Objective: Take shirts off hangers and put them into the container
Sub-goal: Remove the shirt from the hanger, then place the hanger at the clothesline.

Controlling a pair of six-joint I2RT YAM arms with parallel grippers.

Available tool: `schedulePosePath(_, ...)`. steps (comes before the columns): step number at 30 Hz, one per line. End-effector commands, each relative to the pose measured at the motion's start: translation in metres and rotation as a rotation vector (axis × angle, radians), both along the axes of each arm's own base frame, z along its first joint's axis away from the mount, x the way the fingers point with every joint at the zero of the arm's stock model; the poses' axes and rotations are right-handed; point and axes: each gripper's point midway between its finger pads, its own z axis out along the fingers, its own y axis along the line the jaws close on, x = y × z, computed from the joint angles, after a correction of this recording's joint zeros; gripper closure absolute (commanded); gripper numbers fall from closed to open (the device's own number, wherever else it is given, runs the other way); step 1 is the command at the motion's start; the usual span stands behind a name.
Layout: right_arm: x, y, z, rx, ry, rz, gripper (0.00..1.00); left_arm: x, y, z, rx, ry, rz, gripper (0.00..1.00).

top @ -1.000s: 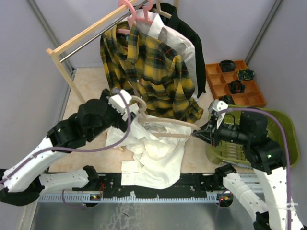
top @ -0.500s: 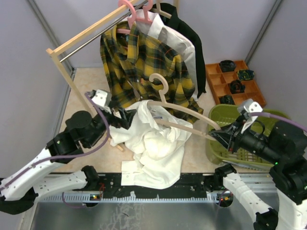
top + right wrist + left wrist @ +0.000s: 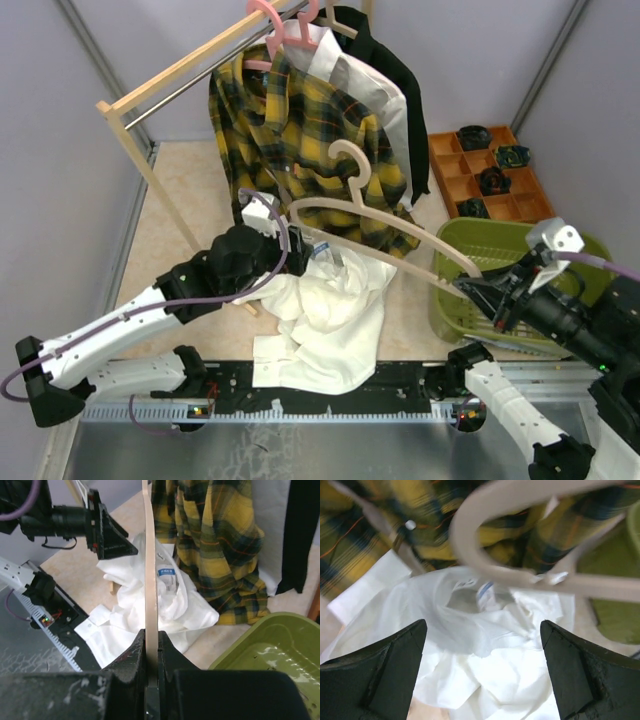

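Beige tabletop, grey walls. One white shirt is seen crumpled on it, off its beige hanger (seemingly clear of the collar) and not yet moved to the green container, which looks empty. The hanger's end is clamped by the right gripper. The left gripper is spread wide over the shirt, nothing grasped. The plaid shirt, second white shirt and black shirt are left on the rack.

Shirt on table, container right of it, hanger above.
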Motion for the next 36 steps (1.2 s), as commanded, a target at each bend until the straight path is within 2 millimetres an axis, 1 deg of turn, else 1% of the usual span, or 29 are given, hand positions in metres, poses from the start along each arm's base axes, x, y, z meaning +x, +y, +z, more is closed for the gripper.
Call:
schedulePosePath(1,-0.017,-0.024,0.038,0.006,-0.177,-0.1,1.0,0.011,0.036,-0.023,0.041,0.072,0.223,0.01)
schedulePosePath(3,-0.019,-0.029,0.043,0.009,-0.194,-0.127,1.0,0.01,0.039,-0.026,0.023,0.079,0.238,0.0)
schedulePosePath(4,-0.019,-0.029,0.045,0.019,-0.2,-0.128,1.0,0.008,0.04,-0.027,0.006,0.082,0.24,0.0)
schedulePosePath(6,-0.016,-0.023,0.048,0.048,-0.218,-0.105,1.0,0.005,0.04,-0.024,-0.038,0.072,0.224,0.0)
schedulePosePath(9,-0.005,-0.01,0.058,0.119,-0.265,-0.07,1.0,-0.001,0.042,-0.028,-0.101,0.075,0.216,0.0)
schedulePosePath(12,0.014,0.009,0.07,0.195,-0.306,-0.004,1.0,-0.008,0.043,-0.036,-0.153,0.099,0.205,0.01)
schedulePosePath(13,0.021,0.013,0.08,0.228,-0.347,0.01,1.0,-0.011,0.042,-0.039,-0.16,0.102,0.189,0.01)
schedulePosePath(14,0.031,0.018,0.08,0.246,-0.351,0.015,1.0,-0.013,0.04,-0.046,-0.155,0.108,0.169,0.01)
schedulePosePath(15,0.037,0.021,0.086,0.267,-0.369,0.023,1.0,-0.015,0.037,-0.048,-0.156,0.113,0.15,0.01)
schedulePosePath(17,0.048,0.029,0.094,0.296,-0.394,0.053,1.0,-0.019,0.034,-0.058,-0.149,0.144,0.132,0.01)
schedulePosePath(19,0.062,0.037,0.098,0.324,-0.388,0.071,1.0,-0.022,0.031,-0.068,-0.147,0.174,0.124,0.01)
schedulePosePath(21,0.082,0.045,0.095,0.359,-0.363,0.075,1.0,-0.023,0.026,-0.075,-0.157,0.191,0.109,0.01)
schedulePosePath(24,0.101,0.057,0.093,0.438,-0.325,0.102,1.0,-0.025,0.017,-0.08,-0.169,0.209,0.079,0.01)
schedulePosePath(27,0.11,0.061,0.097,0.486,-0.339,0.112,1.0,-0.024,0.012,-0.087,-0.147,0.214,0.063,0.01)
schedulePosePath(31,0.114,0.065,0.097,0.474,-0.334,0.125,1.0,-0.023,0.006,-0.091,-0.115,0.222,0.045,0.01)
schedulePosePath(34,0.122,0.072,0.089,0.447,-0.31,0.102,1.0,-0.022,0.003,-0.092,-0.1,0.222,0.035,0.01)
schedulePosePath(36,0.127,0.084,0.08,0.406,-0.295,0.088,1.0,-0.02,0.003,-0.093,-0.096,0.222,0.039,0.01)
